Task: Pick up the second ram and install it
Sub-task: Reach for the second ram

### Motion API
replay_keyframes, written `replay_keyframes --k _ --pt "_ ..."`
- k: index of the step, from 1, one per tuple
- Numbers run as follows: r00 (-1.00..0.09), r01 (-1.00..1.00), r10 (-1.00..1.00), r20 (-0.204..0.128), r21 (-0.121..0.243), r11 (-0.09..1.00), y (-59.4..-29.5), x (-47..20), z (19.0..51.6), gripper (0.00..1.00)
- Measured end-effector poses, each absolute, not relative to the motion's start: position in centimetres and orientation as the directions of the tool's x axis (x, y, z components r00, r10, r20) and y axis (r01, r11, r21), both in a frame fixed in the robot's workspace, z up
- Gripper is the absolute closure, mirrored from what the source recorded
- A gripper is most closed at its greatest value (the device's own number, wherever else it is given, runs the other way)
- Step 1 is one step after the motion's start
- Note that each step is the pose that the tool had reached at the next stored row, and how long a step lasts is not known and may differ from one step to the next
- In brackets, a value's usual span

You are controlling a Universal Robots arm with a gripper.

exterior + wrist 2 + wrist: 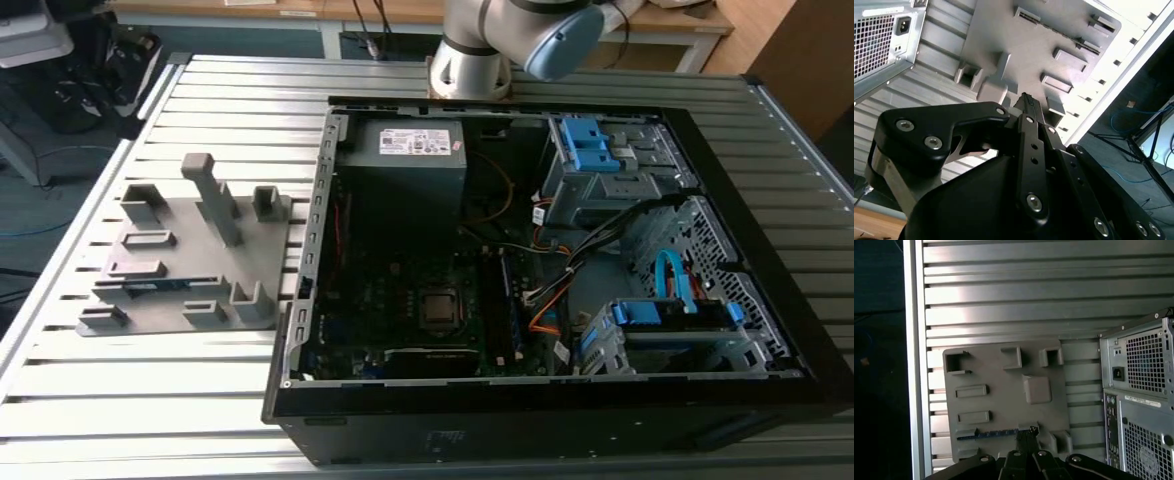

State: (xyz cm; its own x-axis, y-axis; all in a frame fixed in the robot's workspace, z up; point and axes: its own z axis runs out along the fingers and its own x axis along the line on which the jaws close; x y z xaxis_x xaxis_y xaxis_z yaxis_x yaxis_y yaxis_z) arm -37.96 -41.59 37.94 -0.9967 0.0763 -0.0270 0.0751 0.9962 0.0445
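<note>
Gripper (1026,436): seen over the grey fixture (1004,400) in both wrist views; jaws drawn together, nothing gripped.
Second ram (988,434): stood on edge in a slot of the fixture; its blue edge is seen next to the fingertips in the first wrist view, contact cannot be told.
Fixture place: laid on the slatted table (200,100), at the exterior view's left of the open computer case (561,400).
Case: side panel removed, motherboard (414,290) exposed.
</note>
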Motion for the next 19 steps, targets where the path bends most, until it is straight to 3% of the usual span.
replay_keyframes --k 19 --pt "-0.997 0.075 0.076 -0.027 0.045 0.996 -43.8 -38.3 36.2 0.90"
